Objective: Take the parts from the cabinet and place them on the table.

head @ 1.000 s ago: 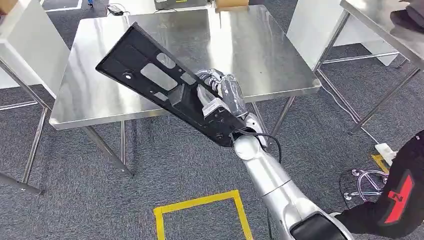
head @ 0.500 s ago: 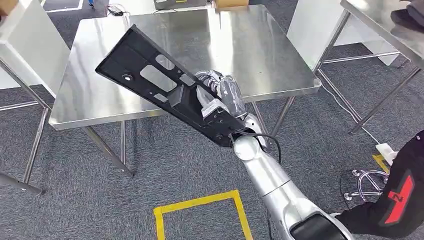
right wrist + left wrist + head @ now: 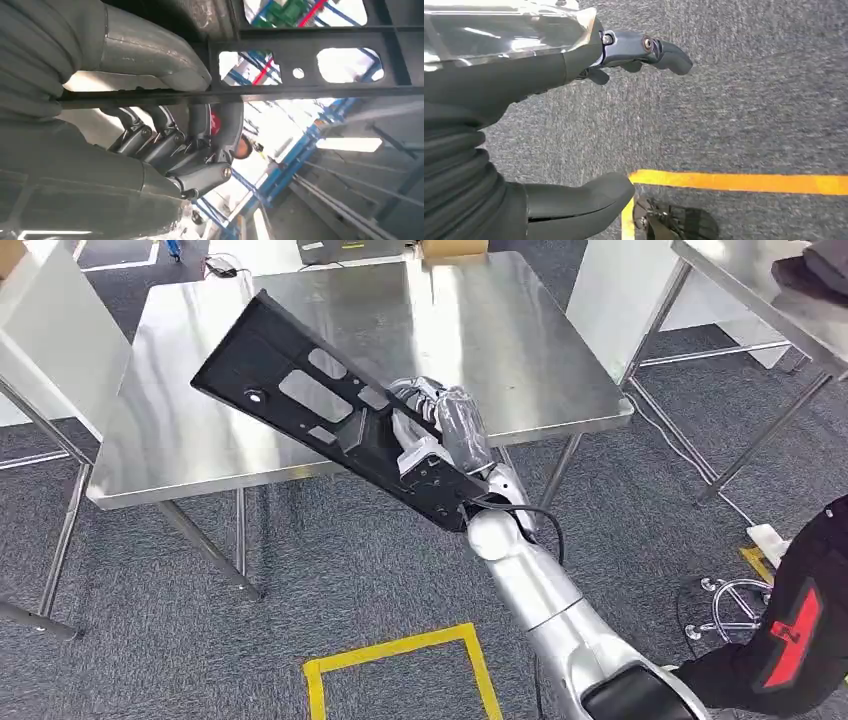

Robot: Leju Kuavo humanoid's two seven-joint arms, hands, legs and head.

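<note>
Nothing but the camera has shifted slightly: right hand (image 3: 440, 425) keeps gripping the black panel (image 3: 320, 405) above the table's (image 3: 560, 370) front edge, fingers half hidden. Left hand (image 3: 574, 125) hangs spread, empty.

Long flat black part (image 3: 330, 410), pierced with rectangular cutouts and small holes, gripped near lower end by right hand (image 3: 440, 435), tilted up-left above front edge of steel counter (image 3: 540, 350).
</note>
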